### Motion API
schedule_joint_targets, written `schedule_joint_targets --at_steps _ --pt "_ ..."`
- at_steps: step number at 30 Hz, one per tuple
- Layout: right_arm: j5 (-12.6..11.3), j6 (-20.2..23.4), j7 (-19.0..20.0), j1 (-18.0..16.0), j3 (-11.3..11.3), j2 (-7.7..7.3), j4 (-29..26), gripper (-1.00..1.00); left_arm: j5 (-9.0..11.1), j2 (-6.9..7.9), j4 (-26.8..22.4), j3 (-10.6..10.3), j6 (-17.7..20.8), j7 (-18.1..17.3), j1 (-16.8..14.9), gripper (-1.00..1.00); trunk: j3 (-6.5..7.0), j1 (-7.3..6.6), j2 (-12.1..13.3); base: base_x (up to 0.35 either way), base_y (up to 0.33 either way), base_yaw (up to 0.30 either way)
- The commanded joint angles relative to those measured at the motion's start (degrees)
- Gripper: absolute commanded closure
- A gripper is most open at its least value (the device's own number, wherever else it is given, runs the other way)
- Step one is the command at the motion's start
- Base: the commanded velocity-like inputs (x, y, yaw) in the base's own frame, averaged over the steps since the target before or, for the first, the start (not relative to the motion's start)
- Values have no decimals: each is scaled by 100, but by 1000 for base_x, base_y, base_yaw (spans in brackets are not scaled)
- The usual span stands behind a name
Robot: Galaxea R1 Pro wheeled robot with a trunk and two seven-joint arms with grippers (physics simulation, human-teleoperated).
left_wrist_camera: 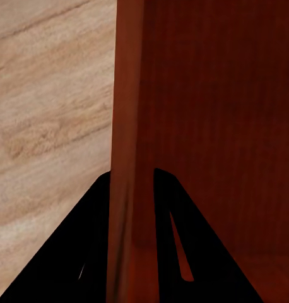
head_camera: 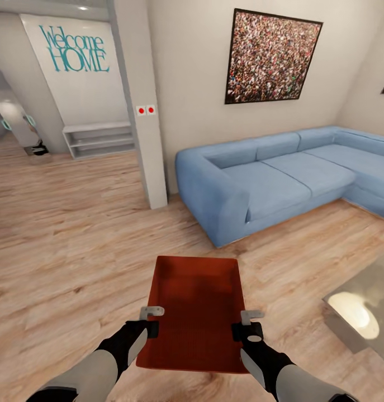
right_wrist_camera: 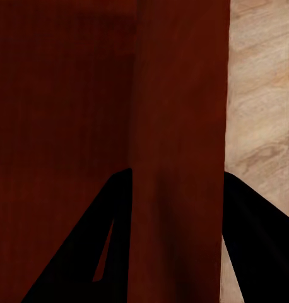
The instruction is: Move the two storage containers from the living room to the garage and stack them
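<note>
One orange-red storage container (head_camera: 196, 312) is held level in front of me above the light wood planks of the living room. My left gripper (head_camera: 151, 319) is shut on its left wall (left_wrist_camera: 129, 158), one finger on each side of the wall. My right gripper (head_camera: 249, 324) is shut on the right wall (right_wrist_camera: 179, 145) in the same way. The container looks empty. The second container is out of view.
The blue sectional sofa (head_camera: 281, 178) stands ahead to the right. A white pillar (head_camera: 138, 106) with two red buttons rises ahead at centre. A glass coffee table (head_camera: 362, 312) is close on the right. An open hallway with a low white shelf (head_camera: 99, 139) lies ahead left.
</note>
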Motion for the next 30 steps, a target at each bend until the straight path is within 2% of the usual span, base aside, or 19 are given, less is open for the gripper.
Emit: schedule_joint_targets --at_steps 1,30 --pt "-171 -22 -41 -3 111 -4 118 100 -139 1 -31 -43 31 63 -5 100 -4 0 -3 0 0 300" --pt "-171 -22 -41 -3 109 -7 118 100 -139 1 -31 -43 31 67 -5 100 -4 0 -3 0 0 300"
